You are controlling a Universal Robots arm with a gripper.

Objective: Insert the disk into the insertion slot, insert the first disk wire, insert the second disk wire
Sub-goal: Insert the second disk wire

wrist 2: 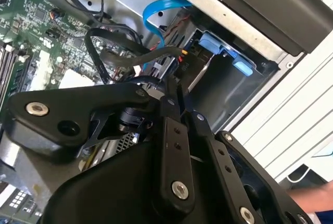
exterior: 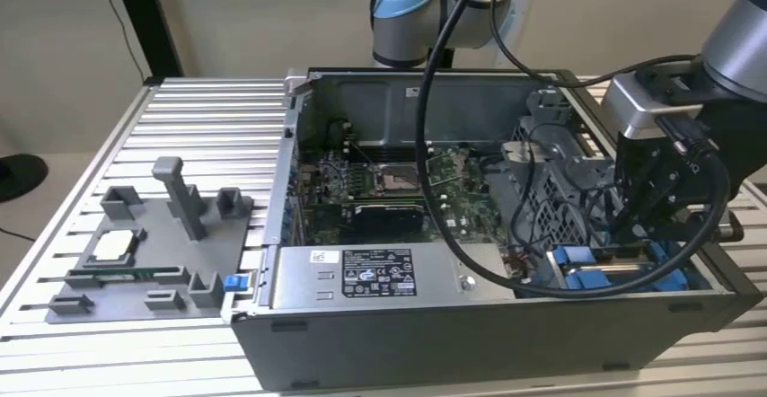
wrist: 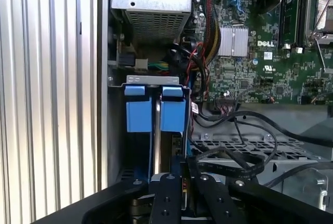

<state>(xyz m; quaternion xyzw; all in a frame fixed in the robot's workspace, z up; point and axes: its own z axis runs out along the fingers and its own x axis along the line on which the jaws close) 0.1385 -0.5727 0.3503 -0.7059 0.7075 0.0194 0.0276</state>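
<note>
Claw (wrist: 183, 169) closed, hovering over blue-framed disk (wrist: 156, 112) seated in insertion slot (wrist: 151, 81).

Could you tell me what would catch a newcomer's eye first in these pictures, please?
Probably the open computer case on the ribbed metal table, its green motherboard exposed. Next, the bright blue carrier frame in the insertion slot at the case's corner on the exterior view's right, with the gripper just above it. A grey fixture tray sits on the exterior view's left.

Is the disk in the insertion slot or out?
In: the disk's blue carrier sits inside the grey insertion slot, below the gripper.
</note>
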